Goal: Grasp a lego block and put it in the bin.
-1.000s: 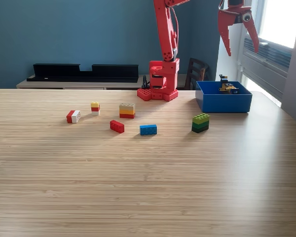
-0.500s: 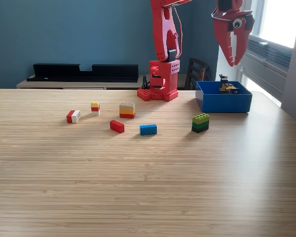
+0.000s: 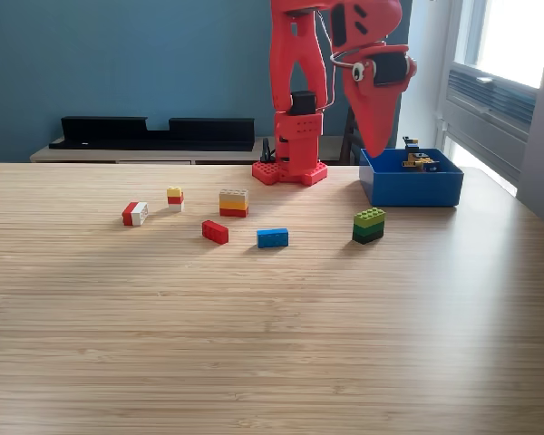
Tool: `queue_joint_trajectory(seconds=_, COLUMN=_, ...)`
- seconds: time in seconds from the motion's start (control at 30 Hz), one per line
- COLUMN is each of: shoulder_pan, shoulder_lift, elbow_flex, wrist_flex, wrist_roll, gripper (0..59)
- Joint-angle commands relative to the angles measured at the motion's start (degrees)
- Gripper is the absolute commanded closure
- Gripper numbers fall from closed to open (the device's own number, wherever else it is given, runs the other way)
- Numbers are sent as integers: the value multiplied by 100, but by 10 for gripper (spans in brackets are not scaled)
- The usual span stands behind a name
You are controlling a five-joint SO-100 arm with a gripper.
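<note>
Jaws of the red printed gripper [image 3: 378,149]: seemingly closed, empty, hanging beside the square bright blue plastic bin [image 3: 411,189]. Nearest piece: green-and-black stacked lego block [image 3: 369,226] on the wooden worktop [image 3: 272,335]; light, rigid, smooth; best pinched across flat sides.

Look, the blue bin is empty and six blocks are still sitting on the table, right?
Not quite. The exterior view shows the bin is not empty: some small pieces already lie inside it. The rest holds: six blocks sit on the table, from the red-and-white one to the green stack.
</note>
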Motion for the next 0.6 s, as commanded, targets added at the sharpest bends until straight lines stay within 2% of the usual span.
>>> queue_joint_trajectory(seconds=0.03, shoulder_pan=510, shoulder_lift=369, elbow_flex=35, wrist_flex=-193, wrist_roll=-44, gripper=586)
queue_joint_trajectory(seconds=0.37, shoulder_pan=870, shoulder_lift=369, elbow_flex=527, wrist_flex=-844, wrist_roll=70, gripper=586)
queue_joint_trajectory(seconds=0.6, shoulder_pan=888, shoulder_lift=369, elbow_flex=686, wrist_flex=-984, wrist_roll=158, gripper=586)
